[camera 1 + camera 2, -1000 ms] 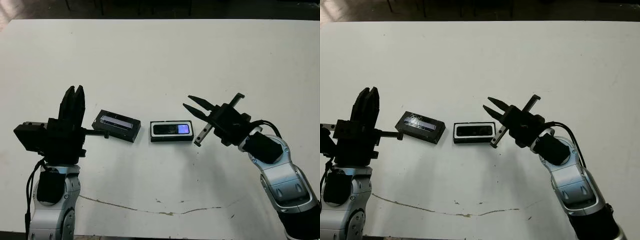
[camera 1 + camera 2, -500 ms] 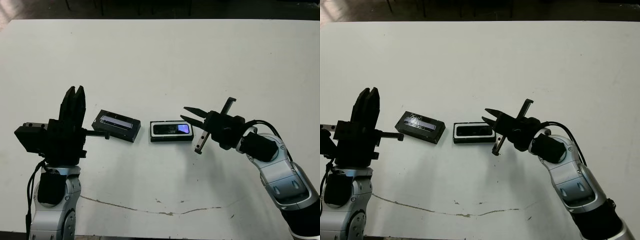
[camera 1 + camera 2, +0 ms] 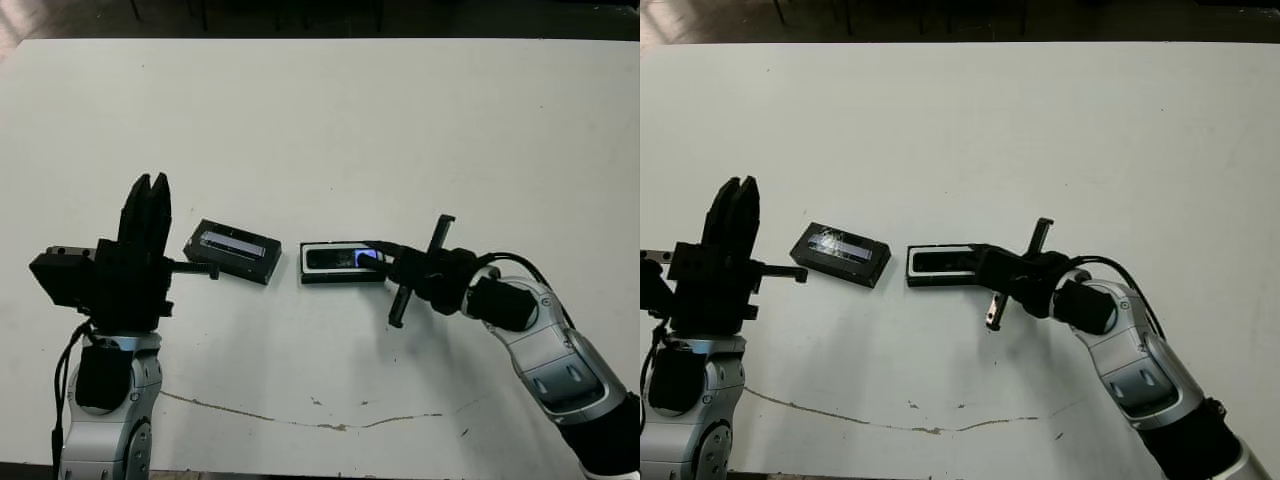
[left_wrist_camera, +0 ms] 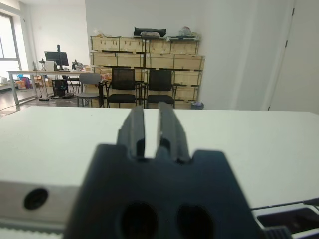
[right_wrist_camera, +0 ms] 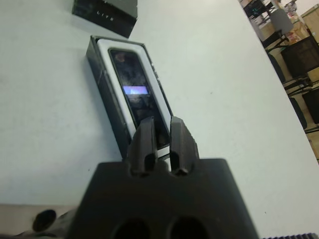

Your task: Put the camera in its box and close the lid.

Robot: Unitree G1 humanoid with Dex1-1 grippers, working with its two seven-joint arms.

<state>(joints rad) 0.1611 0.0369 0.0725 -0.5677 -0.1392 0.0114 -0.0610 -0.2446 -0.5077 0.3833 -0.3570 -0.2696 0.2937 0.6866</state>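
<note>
I see the slim black bar-shaped camera already seated in the white-lined black tray box, right pincer nearly closed, empty, tips over its near end. Black silver-striped lid left of the box, unplaced.

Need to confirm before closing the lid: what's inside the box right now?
The camera lies flat inside the box, face up against the white lining. The right tool covers its near end; the floor under the camera is hidden.

A white table is shown. Near its front middle, an open box with the camera inside is set, and the lid is laid just beside it.
</note>
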